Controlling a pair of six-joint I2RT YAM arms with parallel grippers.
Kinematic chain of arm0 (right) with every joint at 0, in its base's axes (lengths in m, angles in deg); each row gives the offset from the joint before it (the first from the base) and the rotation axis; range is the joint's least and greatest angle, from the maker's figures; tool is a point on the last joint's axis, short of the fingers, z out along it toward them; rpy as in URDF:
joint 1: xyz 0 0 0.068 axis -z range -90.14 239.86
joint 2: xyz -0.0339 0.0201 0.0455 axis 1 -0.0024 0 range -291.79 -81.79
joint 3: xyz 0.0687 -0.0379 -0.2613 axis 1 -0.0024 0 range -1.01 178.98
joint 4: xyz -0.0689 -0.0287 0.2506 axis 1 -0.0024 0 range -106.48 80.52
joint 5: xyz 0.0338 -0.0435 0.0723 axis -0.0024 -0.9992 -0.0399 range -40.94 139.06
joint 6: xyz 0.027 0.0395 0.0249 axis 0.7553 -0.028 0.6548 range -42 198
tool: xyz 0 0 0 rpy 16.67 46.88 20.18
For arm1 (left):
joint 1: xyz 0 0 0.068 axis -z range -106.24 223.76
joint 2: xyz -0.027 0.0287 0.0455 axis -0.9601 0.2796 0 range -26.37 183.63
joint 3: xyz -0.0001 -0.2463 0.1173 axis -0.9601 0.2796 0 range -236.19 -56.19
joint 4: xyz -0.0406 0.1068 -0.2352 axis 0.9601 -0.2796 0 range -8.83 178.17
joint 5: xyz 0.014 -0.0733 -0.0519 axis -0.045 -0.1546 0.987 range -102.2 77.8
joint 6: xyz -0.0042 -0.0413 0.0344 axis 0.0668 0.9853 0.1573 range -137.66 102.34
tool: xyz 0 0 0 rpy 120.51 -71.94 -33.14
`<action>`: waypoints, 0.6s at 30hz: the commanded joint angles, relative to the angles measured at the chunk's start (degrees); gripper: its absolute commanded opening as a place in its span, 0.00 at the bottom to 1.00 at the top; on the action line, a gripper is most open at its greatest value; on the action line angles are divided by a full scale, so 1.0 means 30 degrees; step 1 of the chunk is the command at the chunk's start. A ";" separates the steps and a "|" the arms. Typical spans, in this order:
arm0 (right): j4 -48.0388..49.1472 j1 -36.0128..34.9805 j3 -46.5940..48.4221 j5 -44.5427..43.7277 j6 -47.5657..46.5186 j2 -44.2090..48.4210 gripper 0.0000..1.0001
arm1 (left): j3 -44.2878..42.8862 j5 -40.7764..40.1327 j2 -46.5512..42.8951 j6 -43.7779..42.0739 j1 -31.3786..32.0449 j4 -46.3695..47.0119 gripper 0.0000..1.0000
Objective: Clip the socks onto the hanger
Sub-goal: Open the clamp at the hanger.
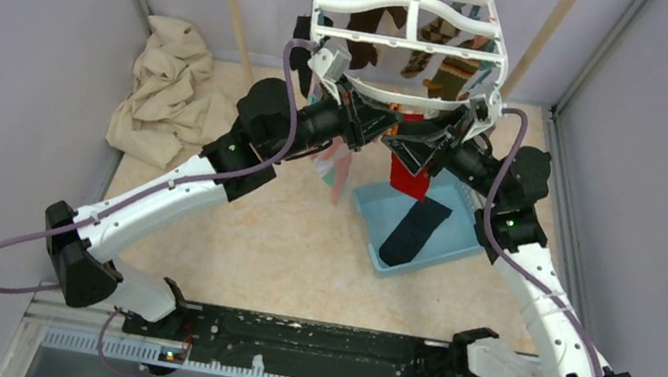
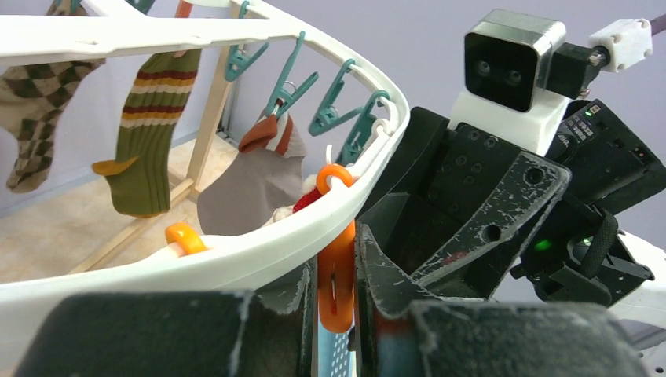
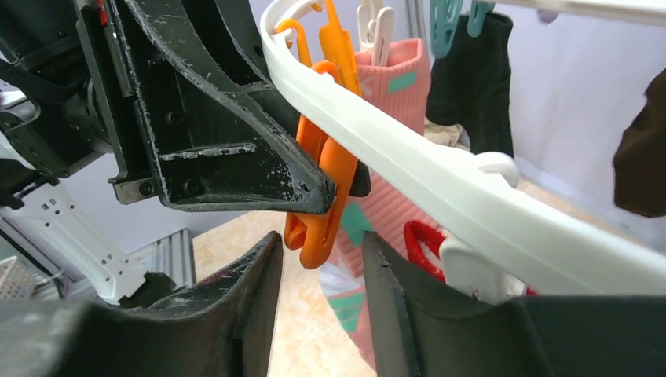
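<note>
The red sock [image 1: 410, 175] hangs straight down just under the near rim of the hanger [image 2: 196, 263], between the two arms. It is plain and bright red. In the right wrist view its rolled cuff shows as a red loop close under the white rim. The dark navy sock [image 1: 414, 230] lies flat in the blue tray [image 1: 371, 217] on the table below, not yet lifted.

The left gripper [image 2: 334, 306] is pressed together on an orange peg [image 2: 336, 283] that dangles from the rim. I judge that it squeezes the peg so that its mouth will open to take the cuff. The right gripper [image 3: 322, 243] has its fingers spread, with the floor visible through the gap, and the red cuff lies at the outer side of one finger. Probably this finger carries the cuff up toward the peg, but the view is crowded and I cannot say what bears the sock.

Beyond the peg, a pink sock with teal marks [image 3: 393, 86] hangs from the same rim.
</note>
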 commanded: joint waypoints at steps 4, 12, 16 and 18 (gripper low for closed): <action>0.2892 0.0158 0.1407 0.0655 0.1321 -0.1076 0.14 | -0.0047 0.1688 -0.0227 -0.0040 0.0313 -0.0417 0.00; 0.3000 0.0169 0.1545 0.0590 0.1257 -0.1190 0.00 | -0.0023 0.1238 -0.0257 -0.0047 0.0225 -0.0511 0.07; 0.2541 0.0169 0.1869 0.0441 0.0935 -0.1378 0.00 | -0.0029 0.0204 -0.0459 -0.0040 0.0201 -0.0864 0.38; 0.2212 0.0169 0.2131 0.0468 0.0608 -0.1422 0.00 | 0.0035 -0.0050 -0.0571 -0.0089 0.0196 -0.0978 0.44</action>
